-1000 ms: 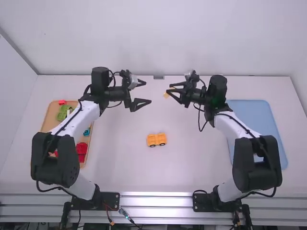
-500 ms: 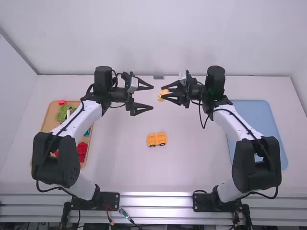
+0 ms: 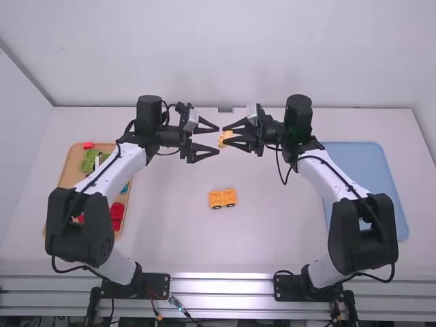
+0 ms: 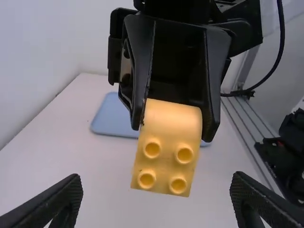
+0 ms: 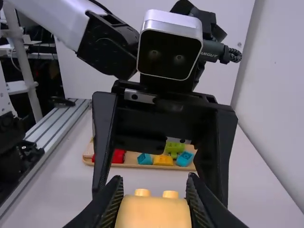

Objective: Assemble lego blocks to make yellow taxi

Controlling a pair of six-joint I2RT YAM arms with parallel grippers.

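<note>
While the white desk (image 3: 170, 238) spreads below, the black left claw (image 4: 156, 179) gapes empty, facing the black right claw (image 4: 172, 134); an orange wheeled plastic block lies on it, and the right claw pinches one studded yellow block (image 4: 166, 165), likely light, stiff, slick: grasp its flat sides.

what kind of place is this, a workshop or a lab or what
Probably a robotics lab or test station: two white-and-black jointed robot arms stand at a white flat table, with an orange shallow tray of coloured plastic blocks and a blue flat rectangular tray at the sides.
</note>
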